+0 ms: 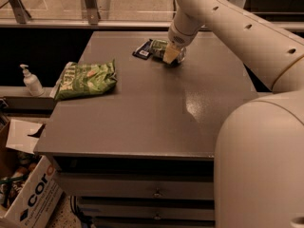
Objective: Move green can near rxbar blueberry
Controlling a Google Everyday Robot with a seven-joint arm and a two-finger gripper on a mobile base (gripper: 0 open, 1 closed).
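Observation:
The green can (158, 47) lies on the grey table (142, 108) at its far middle. It sits right beside the rxbar blueberry (142, 50), a flat dark bar with a white label patch just to its left. My gripper (173, 56) is low over the table at the can and hides part of its middle. The white arm reaches down to it from the upper right.
A green chip bag (85, 79) lies at the table's left side. A white pump bottle (31, 81) stands on a ledge left of the table. A cardboard box (26, 194) is on the floor at lower left. My robot body (261, 165) fills the lower right.

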